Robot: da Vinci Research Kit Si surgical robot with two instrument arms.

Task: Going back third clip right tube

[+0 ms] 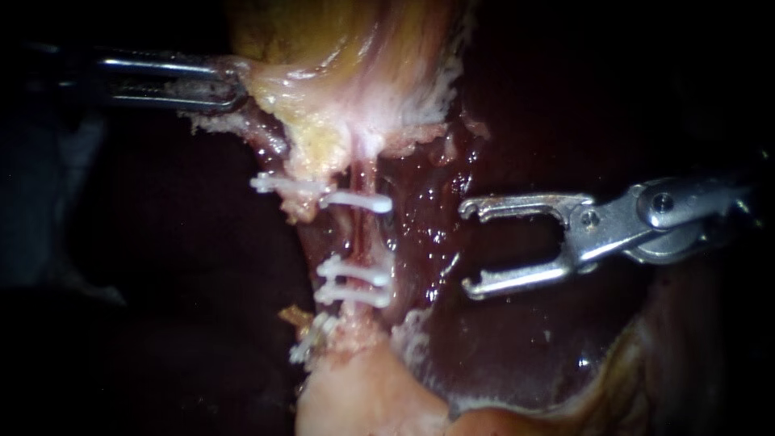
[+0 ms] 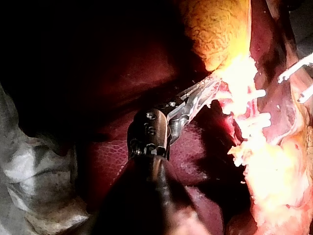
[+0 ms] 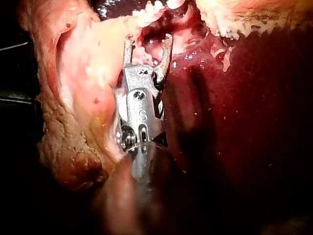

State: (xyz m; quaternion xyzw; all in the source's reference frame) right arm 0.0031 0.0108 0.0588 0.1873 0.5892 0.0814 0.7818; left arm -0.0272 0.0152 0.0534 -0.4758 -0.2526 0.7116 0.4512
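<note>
Only bare liver between right instrument and clipped tube.

No legible text, label or sign shows except an 'S' on the right instrument

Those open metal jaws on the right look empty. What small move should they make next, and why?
Probably draw the right instrument straight back toward its own side, jaws open. They hold nothing, three white clips already sit across the right tube, and the jaw tips lie close beside it, so backing away avoids snagging them.
</note>
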